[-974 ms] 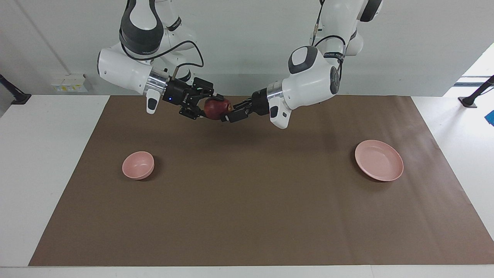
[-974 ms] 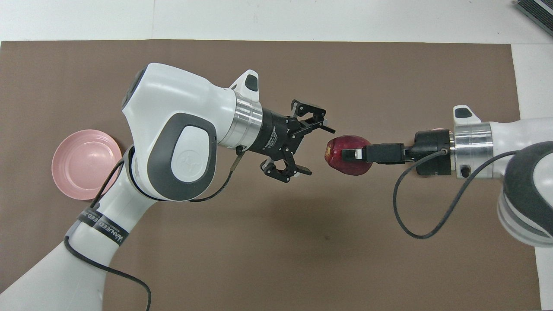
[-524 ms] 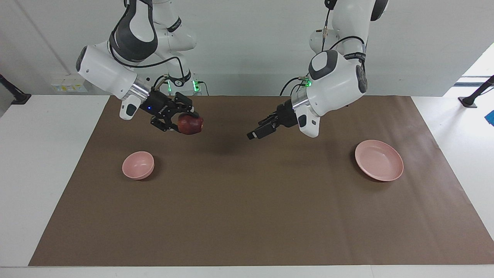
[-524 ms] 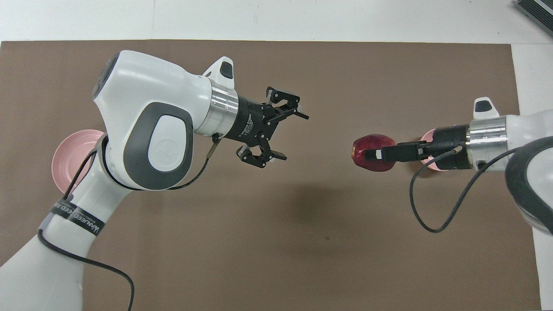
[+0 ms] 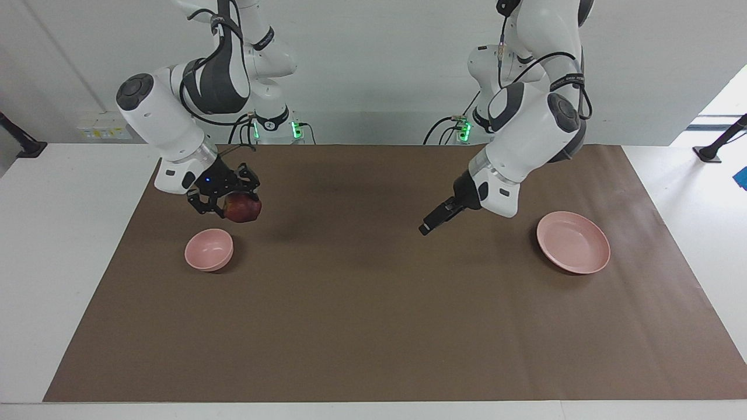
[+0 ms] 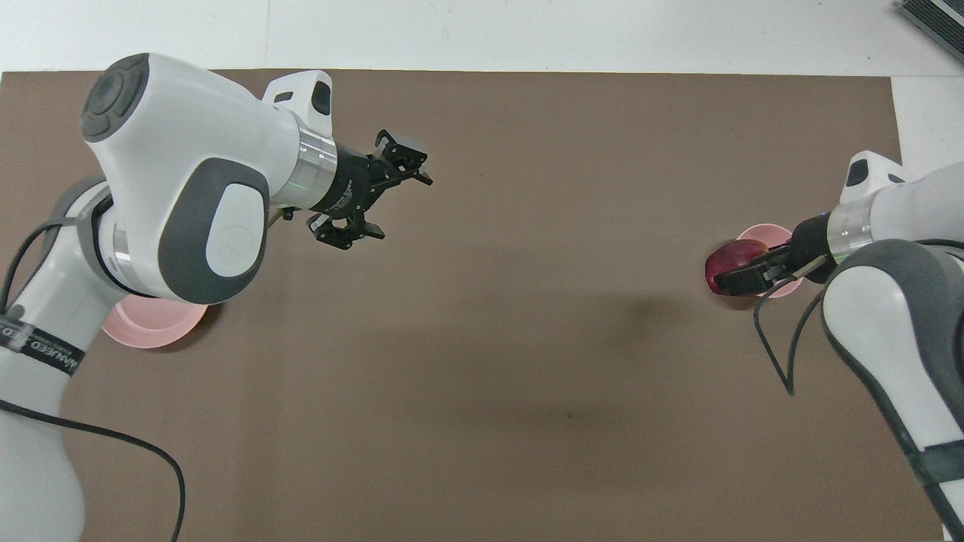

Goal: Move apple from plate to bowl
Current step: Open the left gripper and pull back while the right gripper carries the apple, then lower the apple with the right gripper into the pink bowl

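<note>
The right gripper now hangs close above the bowl, toward the right arm's end of the table, its fingers clamped on the apple; half a second ago it held the fruit higher and nearer the middle of the brown mat, so the carry has swung over and dropped toward its goal. In the overhead view the apple overlaps the bowl's rim, though the facing view shows it in the air, just off the bowl's edge on the robots' side, not yet inside.

The left gripper has pulled back from the middle toward the plate, which lies bare at the left arm's end of the table; its fingers stand apart and hold nothing, as the overhead view shows; that arm seems only to be getting out of the way.

The task looks nearly done: the plate is emptied and the apple is almost at the bowl; what seems left is a small shift to centre it over the opening, a short descent, and a release low enough that the fruit does not bounce out or tip the light bowl.
</note>
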Controlling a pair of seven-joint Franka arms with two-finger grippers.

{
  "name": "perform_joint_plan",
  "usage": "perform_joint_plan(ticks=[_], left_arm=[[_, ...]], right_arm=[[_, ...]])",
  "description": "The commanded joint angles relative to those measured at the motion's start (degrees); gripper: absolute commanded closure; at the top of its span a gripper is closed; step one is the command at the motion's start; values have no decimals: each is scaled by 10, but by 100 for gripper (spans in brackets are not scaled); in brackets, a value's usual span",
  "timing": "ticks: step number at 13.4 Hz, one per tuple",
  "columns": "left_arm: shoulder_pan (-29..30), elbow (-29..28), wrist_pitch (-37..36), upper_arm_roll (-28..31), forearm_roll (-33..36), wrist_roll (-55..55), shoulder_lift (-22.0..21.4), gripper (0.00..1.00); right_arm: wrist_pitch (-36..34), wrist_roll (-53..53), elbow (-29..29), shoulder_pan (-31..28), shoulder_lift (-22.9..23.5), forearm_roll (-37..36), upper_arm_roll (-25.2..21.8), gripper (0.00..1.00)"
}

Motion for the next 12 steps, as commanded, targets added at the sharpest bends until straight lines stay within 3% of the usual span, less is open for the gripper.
perform_joint_plan(ticks=[1,4,8,12], left_arm=[[30,-10,-25,-4,74,101,-13,0],[45,-10,-39,-4,157,180,-17,0],[99,-10,-75,-4,169,393,-37,0],[110,-9,-106,-3,258,493,-52,0]], right_arm=[[47,-29,14,1,38,-117,3,100],[101,-27,15,-4,69,-208,2,100],[136,-2,11,-8,87,-303,3,100],[149,20,6,-8,103,-307,2,100]])
